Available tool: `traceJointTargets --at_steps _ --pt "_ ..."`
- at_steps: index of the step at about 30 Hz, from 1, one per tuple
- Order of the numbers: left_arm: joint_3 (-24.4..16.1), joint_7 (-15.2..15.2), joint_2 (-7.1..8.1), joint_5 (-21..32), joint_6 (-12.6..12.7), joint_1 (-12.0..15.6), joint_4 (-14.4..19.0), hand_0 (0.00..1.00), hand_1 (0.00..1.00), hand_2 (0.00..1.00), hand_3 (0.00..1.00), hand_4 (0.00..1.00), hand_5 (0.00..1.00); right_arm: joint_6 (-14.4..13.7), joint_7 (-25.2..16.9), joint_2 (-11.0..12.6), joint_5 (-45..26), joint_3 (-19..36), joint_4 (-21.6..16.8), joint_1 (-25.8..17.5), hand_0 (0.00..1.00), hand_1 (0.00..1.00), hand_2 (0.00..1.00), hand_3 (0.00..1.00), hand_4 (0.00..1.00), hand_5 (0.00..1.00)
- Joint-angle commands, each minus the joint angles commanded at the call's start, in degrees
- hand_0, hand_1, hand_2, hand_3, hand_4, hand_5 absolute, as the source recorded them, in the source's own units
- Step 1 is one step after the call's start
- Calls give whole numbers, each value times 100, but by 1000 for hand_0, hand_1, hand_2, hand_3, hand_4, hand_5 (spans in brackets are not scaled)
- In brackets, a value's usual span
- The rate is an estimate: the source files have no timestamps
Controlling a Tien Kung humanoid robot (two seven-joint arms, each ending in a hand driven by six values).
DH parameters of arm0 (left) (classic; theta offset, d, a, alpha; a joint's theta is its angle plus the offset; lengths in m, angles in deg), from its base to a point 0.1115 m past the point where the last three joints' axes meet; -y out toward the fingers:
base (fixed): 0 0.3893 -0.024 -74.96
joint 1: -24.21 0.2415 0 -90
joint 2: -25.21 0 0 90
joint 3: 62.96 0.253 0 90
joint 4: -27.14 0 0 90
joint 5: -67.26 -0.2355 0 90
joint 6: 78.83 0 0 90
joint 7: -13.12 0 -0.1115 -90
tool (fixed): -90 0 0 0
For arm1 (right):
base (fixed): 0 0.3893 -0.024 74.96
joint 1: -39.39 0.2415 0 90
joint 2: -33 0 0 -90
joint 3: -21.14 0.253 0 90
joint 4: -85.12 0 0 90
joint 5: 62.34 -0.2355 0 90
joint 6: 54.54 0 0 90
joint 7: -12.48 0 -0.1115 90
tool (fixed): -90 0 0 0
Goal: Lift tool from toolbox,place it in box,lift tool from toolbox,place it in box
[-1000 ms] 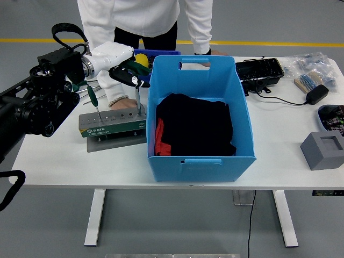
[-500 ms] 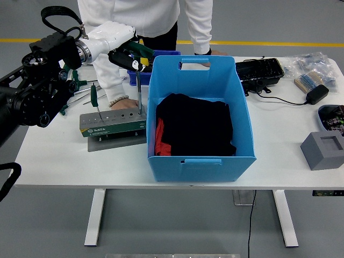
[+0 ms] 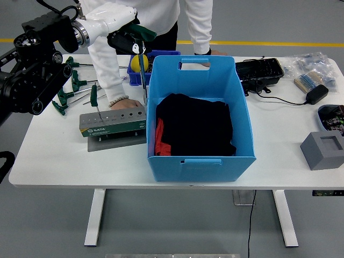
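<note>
My left hand point(image 3: 128, 33), white with a black arm, is shut on the green handle of a T-handle tool point(image 3: 143, 75). The tool's steel shaft hangs down, its tip just above the grey tool holder point(image 3: 113, 122) and beside the left wall of the blue box point(image 3: 200, 156). Another green-handled tool point(image 3: 94, 99) stands upright in the holder. The box holds black and red cloth point(image 3: 196, 126). A person at the far side rests one hand point(image 3: 122, 102) at the holder and the other hand point(image 3: 203, 64) at the box's far rim.
Several loose green T-handle tools point(image 3: 67, 88) lie left of the holder. A small blue bin with a yellow object point(image 3: 141, 62) sits behind it. A black tray point(image 3: 260, 72), a charger point(image 3: 317, 94) and a grey block point(image 3: 322, 150) are at the right.
My left hand has risen with the tool, drawing its shaft up out of the holder. The person's hands have stayed put.
</note>
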Motion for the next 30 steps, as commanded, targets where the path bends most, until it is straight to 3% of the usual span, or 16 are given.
traceJointTargets --at_steps 14,24,30 --pt "226 154 -74 563 -219 70 431 94 2 5 20 719 538 -10 17 -11 80 62 1 -43 648 638 714 577 817 681" --pt "102 55 -20 77 -8 -86 280 98 2 9 29 719 517 -13 3 -8 22 33 0 -21 648 639 713 576 817 681" --pt "-41 82 93 91 -27 -251 434 98 2 10 31 701 517 -8 12 -5 59 51 3 -11 647 638 713 576 817 681"
